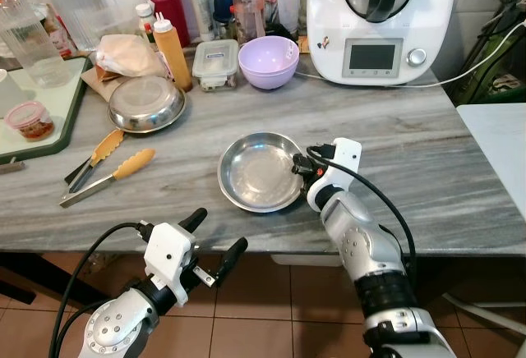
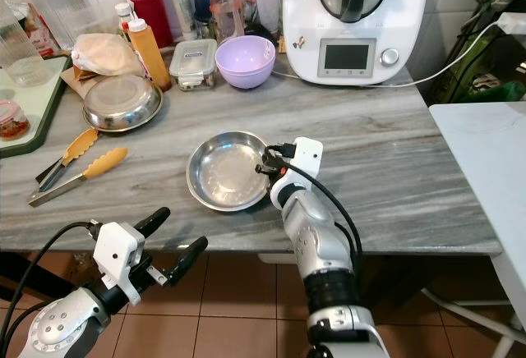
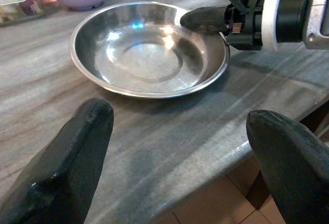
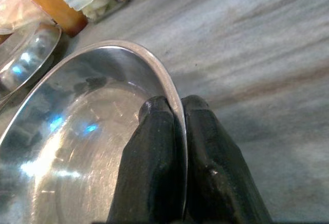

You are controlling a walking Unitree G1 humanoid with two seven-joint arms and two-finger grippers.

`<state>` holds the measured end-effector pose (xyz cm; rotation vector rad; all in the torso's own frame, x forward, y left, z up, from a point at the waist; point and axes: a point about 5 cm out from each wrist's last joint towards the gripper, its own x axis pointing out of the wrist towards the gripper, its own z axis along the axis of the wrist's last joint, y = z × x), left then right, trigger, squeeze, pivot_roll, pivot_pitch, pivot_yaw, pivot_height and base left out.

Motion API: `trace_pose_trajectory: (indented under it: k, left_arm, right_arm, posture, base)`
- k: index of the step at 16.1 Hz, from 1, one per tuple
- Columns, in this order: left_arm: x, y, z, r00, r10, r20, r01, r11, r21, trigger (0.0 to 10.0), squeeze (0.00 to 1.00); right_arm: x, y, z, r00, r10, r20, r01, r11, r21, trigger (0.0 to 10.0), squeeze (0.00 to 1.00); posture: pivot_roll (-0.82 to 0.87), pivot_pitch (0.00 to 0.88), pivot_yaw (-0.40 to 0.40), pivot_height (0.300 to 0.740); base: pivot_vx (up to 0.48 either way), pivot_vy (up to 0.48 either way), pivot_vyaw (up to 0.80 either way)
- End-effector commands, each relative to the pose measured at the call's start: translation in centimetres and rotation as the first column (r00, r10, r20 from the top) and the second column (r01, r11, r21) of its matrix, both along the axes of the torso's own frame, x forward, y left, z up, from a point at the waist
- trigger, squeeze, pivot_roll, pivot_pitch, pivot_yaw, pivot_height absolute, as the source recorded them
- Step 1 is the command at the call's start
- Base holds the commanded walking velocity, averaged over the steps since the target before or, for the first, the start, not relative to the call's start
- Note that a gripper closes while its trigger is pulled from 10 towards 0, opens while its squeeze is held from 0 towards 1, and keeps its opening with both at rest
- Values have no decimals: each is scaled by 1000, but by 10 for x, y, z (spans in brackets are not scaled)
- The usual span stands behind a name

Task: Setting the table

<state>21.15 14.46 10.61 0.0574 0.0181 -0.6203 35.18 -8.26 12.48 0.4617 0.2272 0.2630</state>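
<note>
A steel plate point(image 1: 257, 172) lies on the marble counter point(image 1: 411, 153) near its front edge. My right gripper point(image 1: 300, 163) is shut on the plate's right rim point(image 4: 175, 106), one finger inside the rim and one outside. In the left wrist view the same plate point(image 3: 149, 49) sits tilted ahead. My left gripper point(image 1: 215, 243) hangs open just in front of the counter's front edge, nothing between its fingers point(image 3: 67, 172).
A second steel plate point(image 1: 146, 103) and yellow-tipped tongs point(image 1: 107, 169) lie at the left. A purple bowl point(image 1: 269, 61), food box point(image 1: 215, 64), orange sauce bottle point(image 1: 173, 50) and white kitchen machine point(image 1: 380, 21) stand behind. A green tray point(image 1: 41, 120) holds a jar far left.
</note>
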Motion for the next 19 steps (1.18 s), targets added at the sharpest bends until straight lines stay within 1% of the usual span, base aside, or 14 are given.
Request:
trace_pose_trajectory:
  k: [1,2,3,5,7,9,10,11,12,13,15,16,17,19]
  left_arm:
    - [0,0,4,1000,-8,14,8,1000,7,10000,0]
    - [1,1,5,1000,-8,17,7,1000,6,10000,0]
    - [1,1,6,1000,-8,18,8,1000,5,10000,0]
    - [2,0,5,1000,-13,19,13,1000,6,10000,0]
    - [2,-1,5,1000,-13,20,13,1000,6,10000,0]
    - [3,-2,4,1000,-11,18,11,1000,3,10000,0]
    - [3,-2,4,1000,-10,17,10,1000,1,10000,0]
    - [3,-2,4,1000,-10,16,10,1000,0,10000,0]
    - [3,-2,4,1000,-10,16,10,1000,1,10000,0]
    - [3,-2,4,1000,-11,17,11,1000,2,10000,0]
    - [3,-2,4,1000,-14,16,14,1000,2,10000,0]
    - [3,-2,4,1000,-16,15,16,1000,1,10000,0]
    - [3,-3,3,1000,-16,13,16,1000,1,10000,0]
    - [3,-3,3,1000,-17,11,17,1000,0,10000,0]
  right_arm:
    - [-2,5,-9,998,2,-70,0,1000,18,10000,0]
    - [0,6,-9,995,10,-99,-6,999,45,10000,0]
    - [0,7,-9,994,16,-106,-11,999,49,10000,0]
    - [0,15,-13,987,51,-153,-41,997,69,10000,0]
    - [0,19,-11,985,69,-158,-56,995,83,10000,0]
    - [0,18,-11,985,65,-162,-54,996,73,10000,0]
    - [0,17,-14,982,59,-177,-46,996,77,10000,149]
    - [0,17,-15,981,57,-184,-43,996,76,10000,435]
    - [0,17,-15,980,58,-191,-43,996,78,10000,1000]
    - [0,18,-15,978,68,-196,-50,994,95,10000,1000]
    - [0,19,-14,977,82,-198,-67,995,80,10000,1000]
    - [-1,22,-15,970,101,-220,-85,993,85,10000,1000]
    - [-1,24,-15,970,110,-215,-98,993,66,10000,1000]
    - [-3,25,-15,970,128,-206,-120,991,55,10000,1000]
  posture:
    - [-54,122,84,740]
    - [-52,118,81,740]
    - [-52,118,81,740]
    - [-52,115,78,740]
    - [-52,115,78,740]
    - [-53,111,74,740]
    - [-53,111,74,740]
    - [-53,111,74,740]
    - [-52,113,75,740]
    - [-51,114,76,740]
    - [-51,114,76,740]
    - [-54,114,79,740]
    - [-54,114,79,740]
    - [-54,114,80,740]
  base:
    - [0,0,0]
    - [0,0,0]
    - [0,0,0]
    - [0,0,0]
    - [0,0,0]
    - [0,0,0]
    - [0,0,0]
    - [0,0,0]
    - [0,0,0]
    - [0,0,0]
    - [0,0,0]
    - [0,0,0]
    - [0,0,0]
    - [0,0,0]
